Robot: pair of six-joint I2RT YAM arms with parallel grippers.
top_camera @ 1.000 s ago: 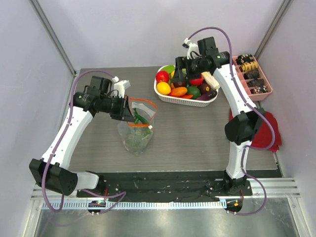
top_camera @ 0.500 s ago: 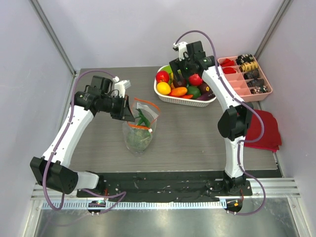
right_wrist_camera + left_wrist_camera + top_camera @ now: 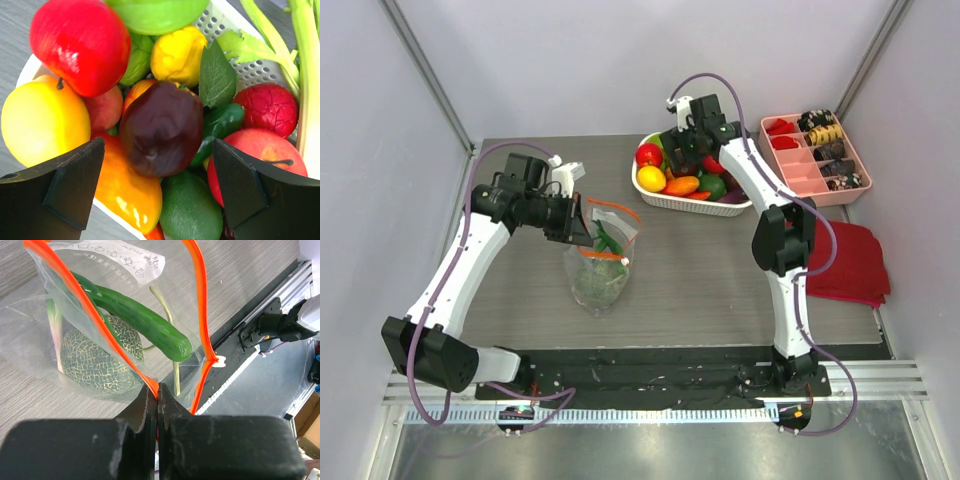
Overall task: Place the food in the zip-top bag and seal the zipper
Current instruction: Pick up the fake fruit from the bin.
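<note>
The left arm [image 3: 455,275] goes up from its base toward 1 o'clock. It bends at the elbow and then points toward 4 o'clock. The left end effector [image 3: 157,390] is pinched tight on the edge of the bag [image 3: 30,340]. The right arm [image 3: 785,245] stands up toward 12 o'clock, then leans toward 11 o'clock. The right end effector [image 3: 157,167] points down with its jaws wide apart.
</note>
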